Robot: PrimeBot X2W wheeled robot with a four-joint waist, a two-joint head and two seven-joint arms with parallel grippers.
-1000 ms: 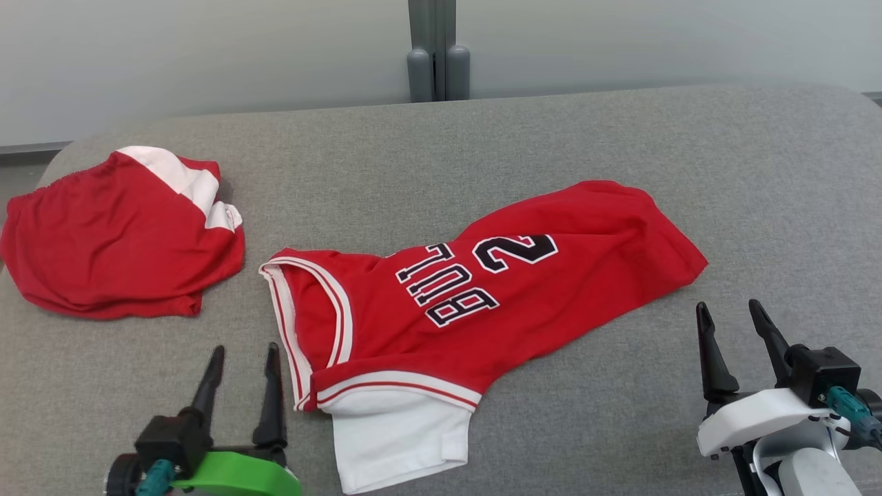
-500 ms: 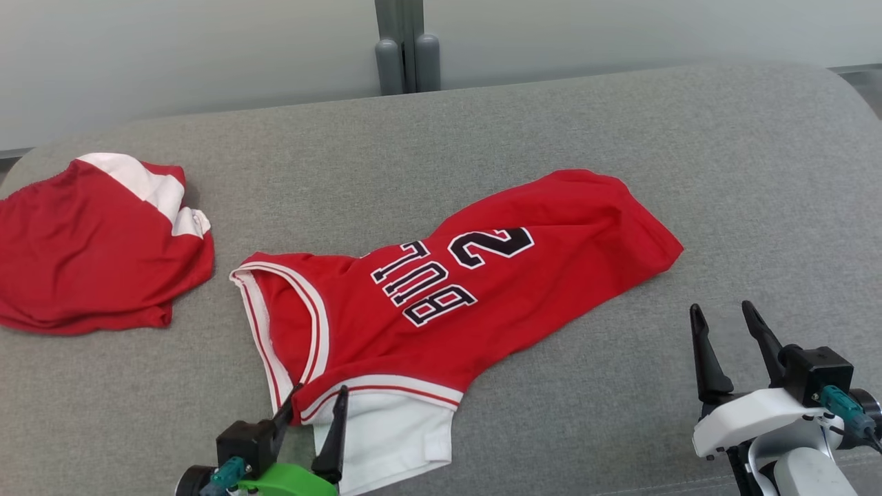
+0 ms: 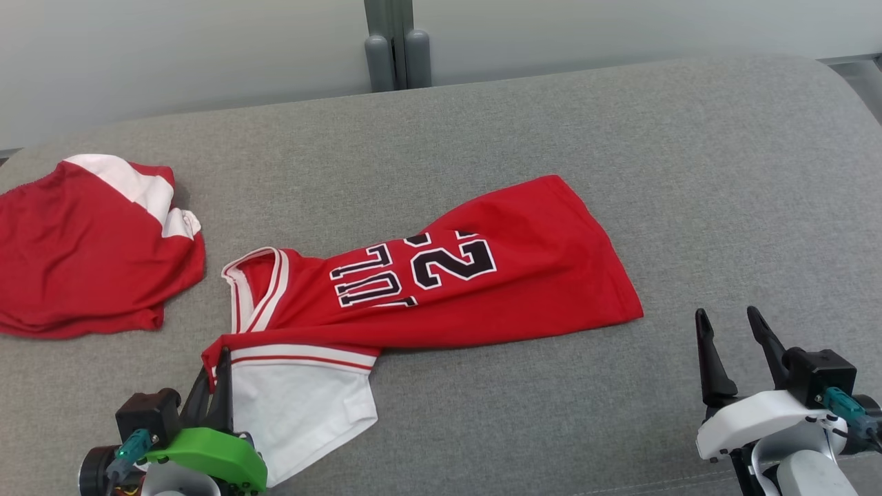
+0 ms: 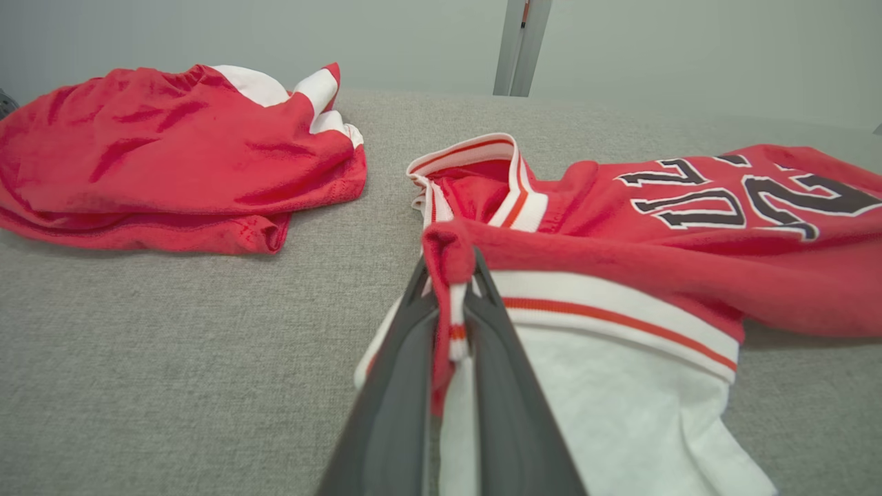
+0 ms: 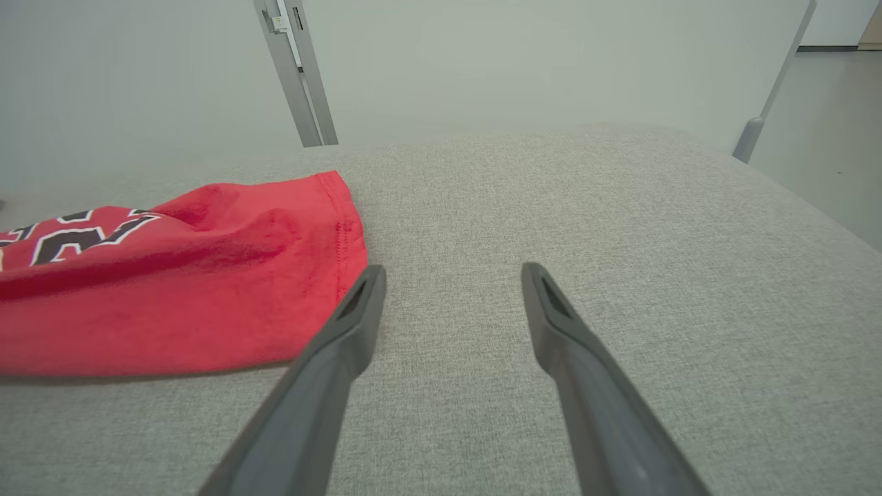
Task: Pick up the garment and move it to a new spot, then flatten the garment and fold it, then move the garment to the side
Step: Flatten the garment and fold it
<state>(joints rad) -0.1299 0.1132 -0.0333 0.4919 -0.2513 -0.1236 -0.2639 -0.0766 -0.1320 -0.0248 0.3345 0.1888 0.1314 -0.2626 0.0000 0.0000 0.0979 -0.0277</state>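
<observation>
While the left end effector [image 3: 213, 364] is pinched on the trimmed near-left corner of the red jersey [image 3: 482, 289], which lies rumpled across the middle of the grey bench [image 3: 689, 172], the move would likely go best as a slow, high lift so the trailing cloth clears the surface; the right end effector [image 3: 727, 313], spread and empty, could take the hem; counted: two end effectors, two garments, the second red garment [image 3: 89, 255] lying at the left, one bench.

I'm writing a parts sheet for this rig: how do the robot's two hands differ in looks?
Each has two long, dark, tapering fingers on a black block with a teal plug. The left hand sits on a bright green shell. The right hand sits on a white shell, with a pale rounded forearm below.
</observation>
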